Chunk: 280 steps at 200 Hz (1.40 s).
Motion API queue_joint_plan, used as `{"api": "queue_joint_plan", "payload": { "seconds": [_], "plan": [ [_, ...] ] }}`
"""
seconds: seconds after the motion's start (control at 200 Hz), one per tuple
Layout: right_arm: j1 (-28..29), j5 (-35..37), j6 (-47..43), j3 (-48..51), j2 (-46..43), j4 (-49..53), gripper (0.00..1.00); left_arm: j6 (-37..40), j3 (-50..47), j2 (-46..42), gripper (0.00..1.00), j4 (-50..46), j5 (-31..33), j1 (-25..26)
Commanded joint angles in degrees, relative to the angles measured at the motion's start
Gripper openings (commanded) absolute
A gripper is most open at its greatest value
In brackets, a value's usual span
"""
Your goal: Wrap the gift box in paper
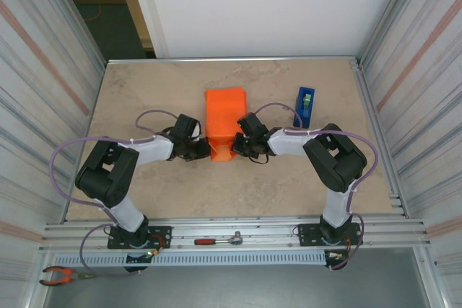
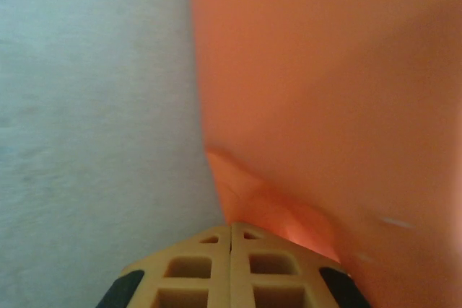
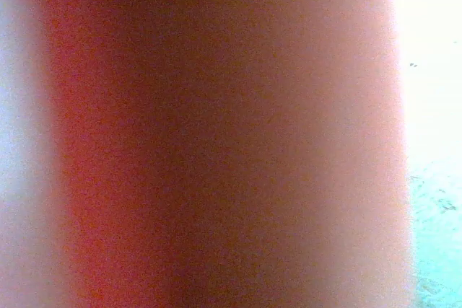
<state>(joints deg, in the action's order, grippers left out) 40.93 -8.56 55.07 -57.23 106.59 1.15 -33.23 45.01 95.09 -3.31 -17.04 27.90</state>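
Note:
The orange paper [image 1: 225, 110] lies folded into a narrow upright parcel at the table's middle, and the pink gift box is hidden under it. My left gripper [image 1: 204, 151] meets the parcel's near left corner. In the left wrist view its fingers [image 2: 231, 229] are shut, tips touching a creased flap of the paper [image 2: 325, 91]. My right gripper [image 1: 240, 145] presses in at the near right corner. The right wrist view is a blurred red-orange surface [image 3: 216, 135] very close to the lens, hiding the fingers.
A blue tape dispenser [image 1: 304, 104] stands to the right of the parcel. A red-handled wrench [image 1: 216, 239] and orange pliers [image 1: 61, 275] lie on the rail in front of the arm bases. Striped walls close in both sides.

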Motion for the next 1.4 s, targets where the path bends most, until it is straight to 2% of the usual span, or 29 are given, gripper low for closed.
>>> {"api": "queue_joint_plan", "payload": {
  "seconds": [0.0,0.486,1.107,1.398],
  "plan": [
    [1.16,-0.67,0.61,-0.16,1.96,4.48,0.00,0.95,0.70,-0.08,0.01,2.28,-1.48,0.66],
    [1.19,-0.84,0.66,0.01,2.12,4.39,0.00,0.98,1.20,2.61,0.02,9.79,-3.53,1.95],
    [1.53,-1.58,0.74,-0.16,2.56,4.13,0.00,0.43,0.14,6.32,0.01,13.07,0.64,5.49],
    [1.52,-2.68,-0.09,-0.90,1.28,4.23,0.00,0.58,-1.60,2.07,0.01,11.56,1.97,5.63]
  ]
}}
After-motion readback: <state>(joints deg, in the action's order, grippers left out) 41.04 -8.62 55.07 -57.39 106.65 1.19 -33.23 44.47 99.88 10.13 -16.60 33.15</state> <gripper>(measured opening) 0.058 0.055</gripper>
